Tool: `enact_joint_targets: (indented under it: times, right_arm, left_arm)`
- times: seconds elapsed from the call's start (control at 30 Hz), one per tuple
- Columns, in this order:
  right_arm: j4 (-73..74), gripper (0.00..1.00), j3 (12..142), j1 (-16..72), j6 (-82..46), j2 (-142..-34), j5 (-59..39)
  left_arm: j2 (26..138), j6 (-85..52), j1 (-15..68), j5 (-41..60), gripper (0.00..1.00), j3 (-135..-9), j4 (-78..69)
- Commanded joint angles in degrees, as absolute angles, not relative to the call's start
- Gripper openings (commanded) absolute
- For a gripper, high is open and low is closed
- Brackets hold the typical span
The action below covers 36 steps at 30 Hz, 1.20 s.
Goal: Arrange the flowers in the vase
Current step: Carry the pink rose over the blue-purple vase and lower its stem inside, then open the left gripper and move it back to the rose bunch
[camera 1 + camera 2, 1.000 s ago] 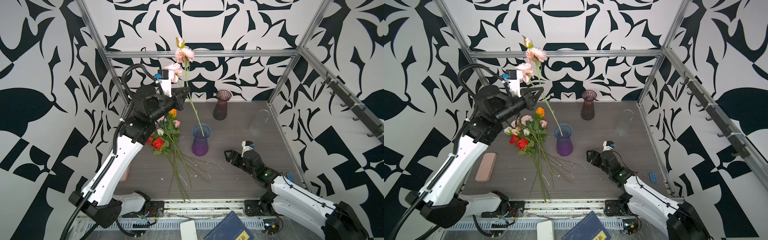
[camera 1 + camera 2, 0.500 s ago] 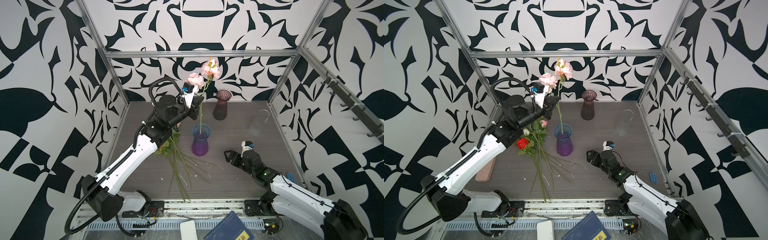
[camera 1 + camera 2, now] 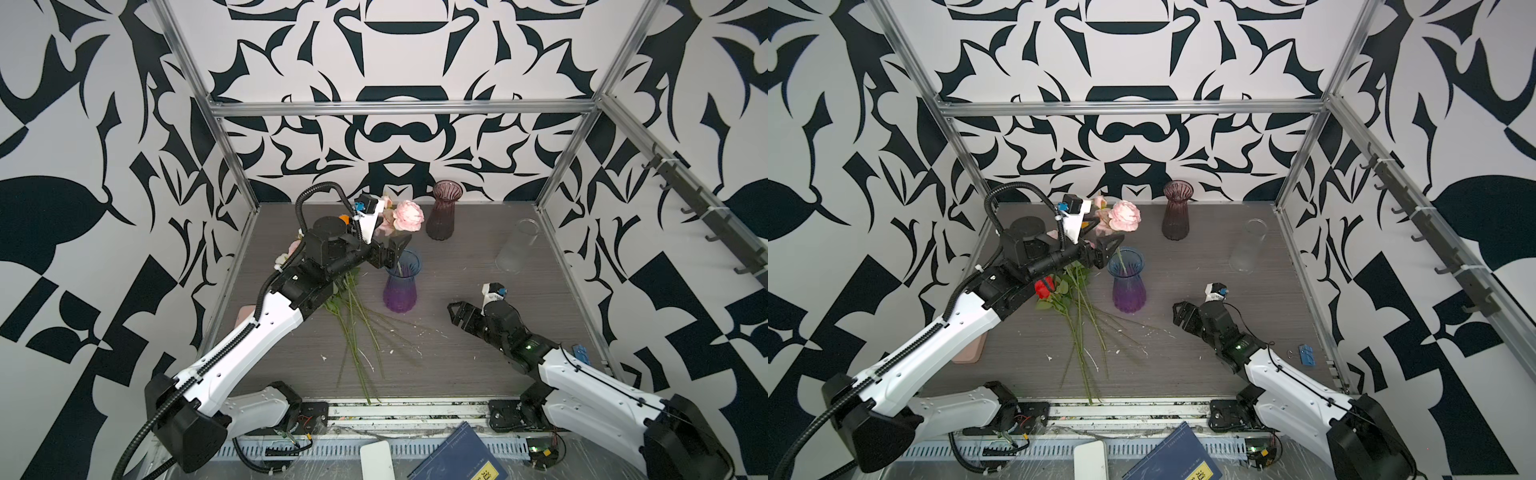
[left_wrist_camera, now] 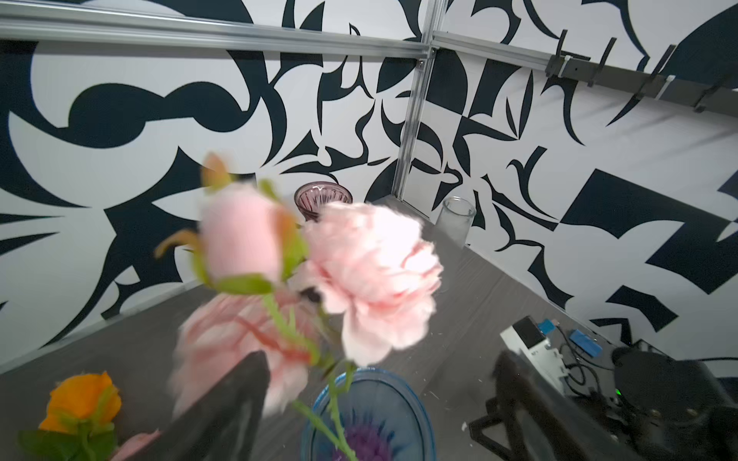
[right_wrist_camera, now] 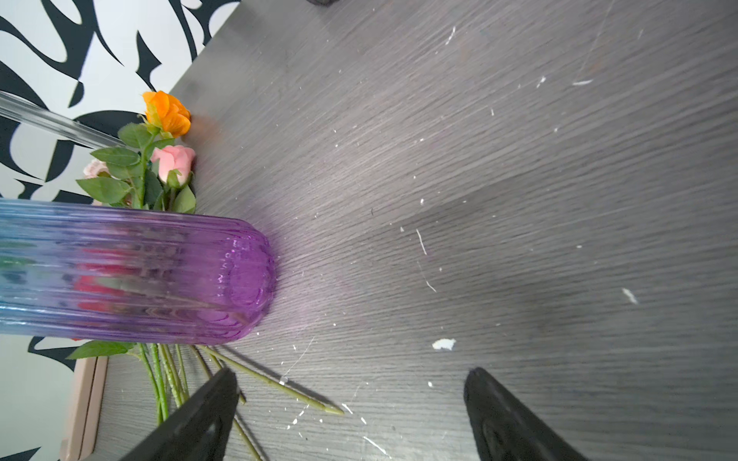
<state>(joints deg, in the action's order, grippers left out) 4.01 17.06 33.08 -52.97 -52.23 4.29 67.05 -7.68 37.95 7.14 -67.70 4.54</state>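
Looks like the release step: left end effector (image 3: 395, 251) gaping at centre frame, gripping nothing, spray (image 3: 405, 216) stem down in the vase (image 3: 401, 286). Idle lower right, right end effector (image 3: 457, 318) wide open too, empty. Next: back off clean, then grab another from the flowers (image 3: 1050, 293) lying centre-left on the desk (image 3: 478, 374).

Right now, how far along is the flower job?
Done: the pink spray stands in the vase. In hand: nothing; left gripper open around its stem, right gripper open, empty. Left: the other flowers, lying on the table beside it.
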Motion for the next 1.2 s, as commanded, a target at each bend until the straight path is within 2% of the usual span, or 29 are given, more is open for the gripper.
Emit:
enact_joint_targets:
  times: [0.0, 0.17, 0.3, 0.37, 0.57, 0.8, 0.87, 0.93, 1.0, 1.07, 1.17]
  right_arm:
    - [5.1, 0.92, 18.5, 32.9, -52.6, -52.1, 5.3]
    - [5.0, 0.92, 18.2, 32.9, -52.7, -51.4, 5.6]
    - [4.9, 0.92, 18.8, 32.9, -52.4, -52.4, 5.1]
    - [4.7, 0.92, 19.4, 32.9, -52.2, -53.1, 4.8]
    - [4.7, 0.92, 20.5, 32.9, -51.8, -55.4, 4.1]
    - [5.0, 0.92, 21.6, 32.9, -51.7, -57.9, 3.5]
    - [5.1, 0.92, 21.5, 32.9, -51.8, -57.7, 3.6]
    - [5.4, 0.92, 21.2, 32.9, -52.0, -57.3, 3.7]
    - [5.4, 0.92, 20.9, 32.9, -52.2, -56.8, 3.9]
    - [5.4, 0.92, 20.5, 32.9, -52.4, -56.0, 4.3]
    - [5.4, 0.92, 19.5, 32.9, -52.9, -54.3, 4.9]
  left_arm:
    - [64.7, -8.5, 38.1, 8.9, 0.97, -73.5, 16.7]
    - [60.7, -10.7, 38.1, 9.9, 0.97, -75.8, 26.7]
    - [55.9, -13.0, 38.0, 3.4, 0.89, -72.8, 31.9]
    - [54.5, -13.6, 37.6, 1.1, 0.82, -71.2, 34.7]
    - [54.3, -16.9, 32.4, 3.7, 0.78, -66.1, 38.8]
    - [61.6, -20.9, 19.6, 13.4, 0.64, -63.4, 38.5]
    - [65.3, -22.3, 16.5, 15.9, 0.57, -63.2, 38.5]
    - [70.4, -23.9, 13.3, 18.9, 0.44, -63.2, 38.7]
    - [75.2, -24.9, 11.0, 20.8, 0.37, -63.1, 38.0]
    - [78.9, -25.6, 9.9, 20.5, 0.36, -62.7, 37.1]
    - [83.2, -26.8, 9.3, 18.4, 0.40, -62.3, 35.1]
